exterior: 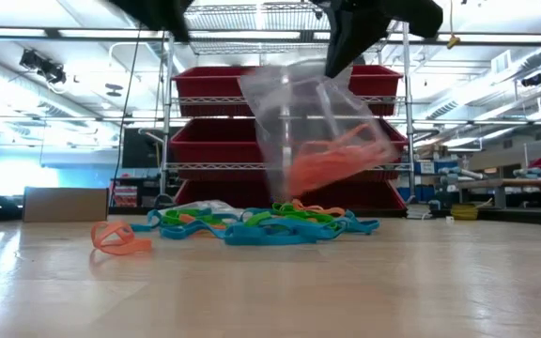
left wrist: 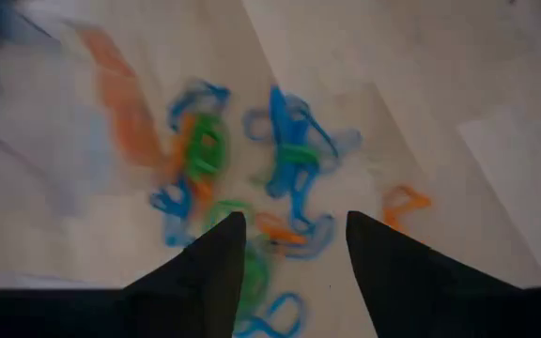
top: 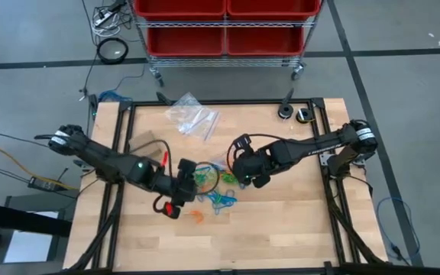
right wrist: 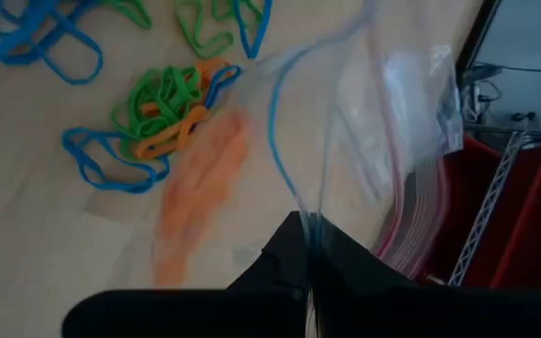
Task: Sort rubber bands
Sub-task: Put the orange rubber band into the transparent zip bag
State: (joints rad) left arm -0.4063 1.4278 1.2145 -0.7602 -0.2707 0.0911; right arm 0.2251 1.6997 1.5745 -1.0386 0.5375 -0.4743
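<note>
no readable text, labels, brands or numbers on anything in view

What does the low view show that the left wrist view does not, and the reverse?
Only the low view shows the red bins behind. Only the left wrist view shows the left tool, fingers apart, above the pile. Both show the clear bag hanging above the table, with orange bands inside, and the loose rubber bands in blue, green and orange on the table.

The table [top: 281,229] is showing pale, smooth wood with a light sheen. The bag [exterior: 313,122] is looking like thin, clear, glossy plastic. The rubber bands [exterior: 261,225] are looking matt and soft.
</note>
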